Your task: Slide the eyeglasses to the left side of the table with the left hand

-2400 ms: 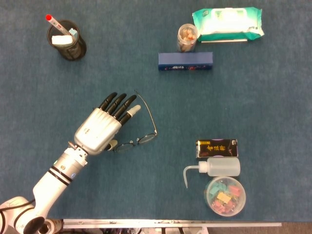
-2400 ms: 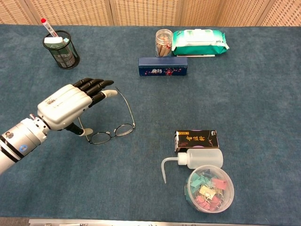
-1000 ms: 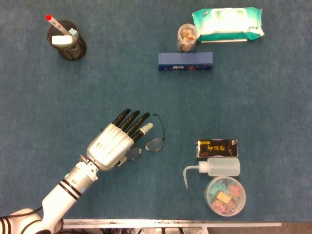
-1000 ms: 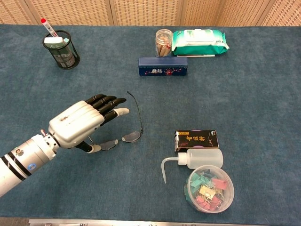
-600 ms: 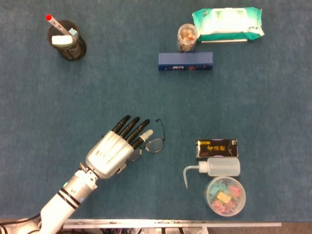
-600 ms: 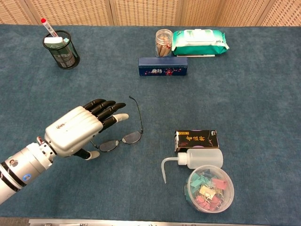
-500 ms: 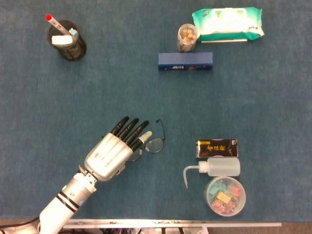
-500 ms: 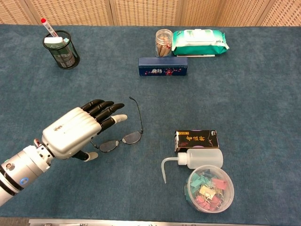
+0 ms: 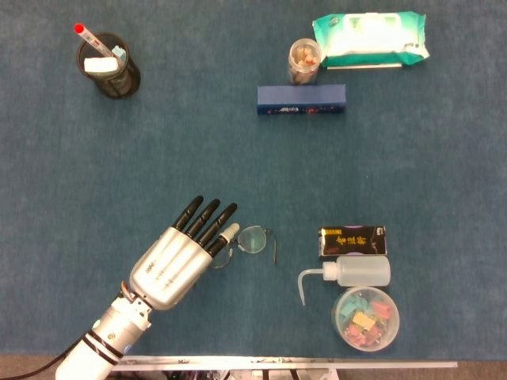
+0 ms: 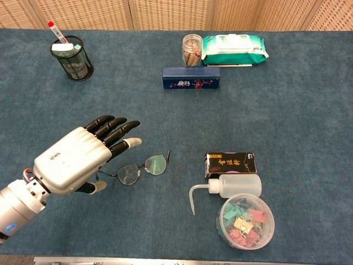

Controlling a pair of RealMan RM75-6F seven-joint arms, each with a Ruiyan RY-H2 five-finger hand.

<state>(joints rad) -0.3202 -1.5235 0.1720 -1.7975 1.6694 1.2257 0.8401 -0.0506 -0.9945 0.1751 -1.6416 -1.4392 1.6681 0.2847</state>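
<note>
The left hand (image 10: 77,157) hovers flat with fingers spread, holding nothing, just left of the eyeglasses (image 10: 142,167) near the table's (image 10: 287,121) front edge; to slide well, it should reach beyond the frame and sweep leftward; the black box (image 10: 230,164) and squeeze bottle (image 10: 229,186) stand right, out of the way.

- I see gold characters on the black box (image 10: 230,163) beside the squeeze bottle, too small for me to read.
- The long blue box (image 10: 191,78) carries pale print along its front face; I can't make out any of it.
- The green wipes pack (image 10: 234,48) shows no lettering I can read.
</note>
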